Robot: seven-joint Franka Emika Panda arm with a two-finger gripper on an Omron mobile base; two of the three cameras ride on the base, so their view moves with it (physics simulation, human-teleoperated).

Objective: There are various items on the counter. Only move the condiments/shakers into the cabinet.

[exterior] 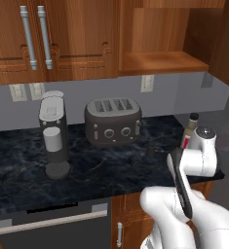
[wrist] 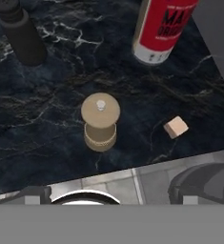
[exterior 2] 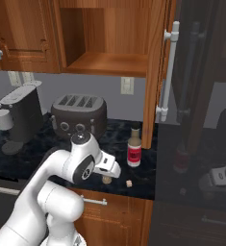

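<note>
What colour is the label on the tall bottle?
Red with dark lettering; the label on the bottle shows best in the hand view.

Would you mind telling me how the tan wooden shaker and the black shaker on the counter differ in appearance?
The tan wooden shaker is pale wood with a small metal knob on top; the black shaker is dark all over. The tan wooden shaker looks squat with a broad rounded head, while the black shaker looks slimmer and taller. The tan one stands nearer the counter edge. Both stand upright on the dark marbled stone.
</note>
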